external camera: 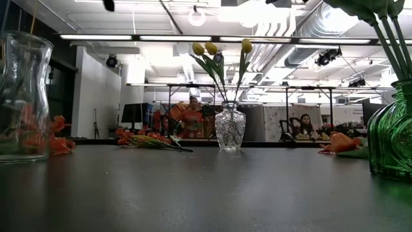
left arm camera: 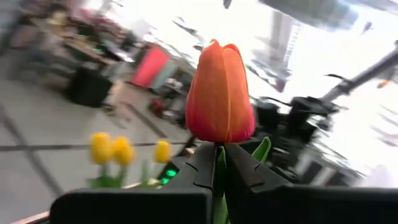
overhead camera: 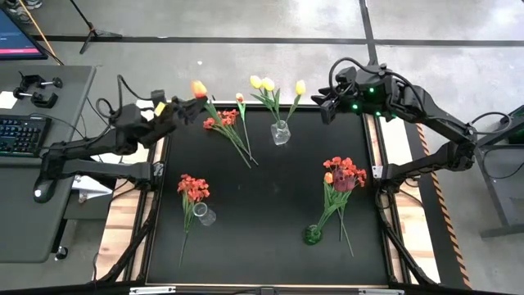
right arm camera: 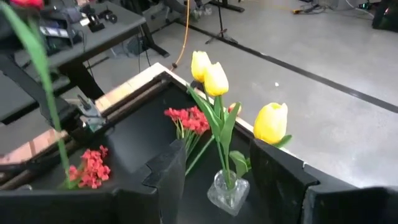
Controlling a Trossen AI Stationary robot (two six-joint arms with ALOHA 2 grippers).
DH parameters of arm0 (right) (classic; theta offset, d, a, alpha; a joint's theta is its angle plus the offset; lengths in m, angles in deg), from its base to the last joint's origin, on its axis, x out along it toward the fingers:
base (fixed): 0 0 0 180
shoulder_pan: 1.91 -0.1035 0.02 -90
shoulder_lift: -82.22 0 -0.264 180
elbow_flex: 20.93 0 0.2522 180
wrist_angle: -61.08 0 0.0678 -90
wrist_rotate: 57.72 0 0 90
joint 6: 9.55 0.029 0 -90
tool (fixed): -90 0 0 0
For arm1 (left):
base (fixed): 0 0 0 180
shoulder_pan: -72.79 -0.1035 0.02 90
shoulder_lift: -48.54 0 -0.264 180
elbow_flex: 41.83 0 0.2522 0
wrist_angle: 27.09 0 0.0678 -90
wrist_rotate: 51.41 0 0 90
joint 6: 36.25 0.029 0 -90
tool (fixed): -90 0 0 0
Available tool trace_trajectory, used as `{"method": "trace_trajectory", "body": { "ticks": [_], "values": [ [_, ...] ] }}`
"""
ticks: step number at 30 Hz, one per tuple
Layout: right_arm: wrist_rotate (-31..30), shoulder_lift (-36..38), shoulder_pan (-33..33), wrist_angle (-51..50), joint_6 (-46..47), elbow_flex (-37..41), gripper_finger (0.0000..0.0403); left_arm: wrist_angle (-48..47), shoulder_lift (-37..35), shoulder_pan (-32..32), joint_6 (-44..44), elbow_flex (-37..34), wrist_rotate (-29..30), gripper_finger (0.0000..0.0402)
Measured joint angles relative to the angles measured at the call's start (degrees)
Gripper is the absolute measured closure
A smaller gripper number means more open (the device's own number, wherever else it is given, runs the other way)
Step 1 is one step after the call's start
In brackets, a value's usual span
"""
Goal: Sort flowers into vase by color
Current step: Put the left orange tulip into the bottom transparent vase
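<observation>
A dark tabletop (overhead camera: 262, 197) fills the workspace. The left gripper (left arm camera: 219, 163), jaws clamped on the stem of an orange tulip (left arm camera: 219, 93), holds the bloom upright just above its jaws, probably for carrying to a vase. The right gripper (right arm camera: 214, 171) waits half open, yellow tulips (right arm camera: 214, 78) in a clear vase (right arm camera: 227, 191) ahead between its jaws. No writing is legible.

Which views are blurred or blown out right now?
Left wrist view: room behind smeared, ceiling washed out, only the orange tulip sharp. Low view: bright ceiling lights, near green vase and clear vase soft. High and right wrist views are clear.
</observation>
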Motion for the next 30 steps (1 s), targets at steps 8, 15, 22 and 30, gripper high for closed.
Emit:
{"method": "trace_trajectory", "body": {
  "ticks": [8, 15, 22, 30],
  "values": [
    [0.52, 0.0, -0.02, -4.54, 3.87, 0.0, 0.0234, 6.63, 2.82, 4.84, 1.76, 0.0, -8.71, 0.0401],
    [0.63, -0.38, -0.02, -4.39, 7.07, 0.0, 0.0234, 13.74, 4.39, 11.06, 2.99, -0.02, -20.09, 0.0401],
    [2.01, -1.16, -0.02, -5.44, 3.91, 0.0, 0.0234, 14.33, 3.88, 17.35, -0.91, -0.02, -21.74, 0.0401],
    [5.29, -1.18, -0.02, -8.39, -0.94, 0.0, 0.0234, 20.95, 7.65, 20.31, 1.78, -0.02, -19.08, 0.0401]
  ]
}}
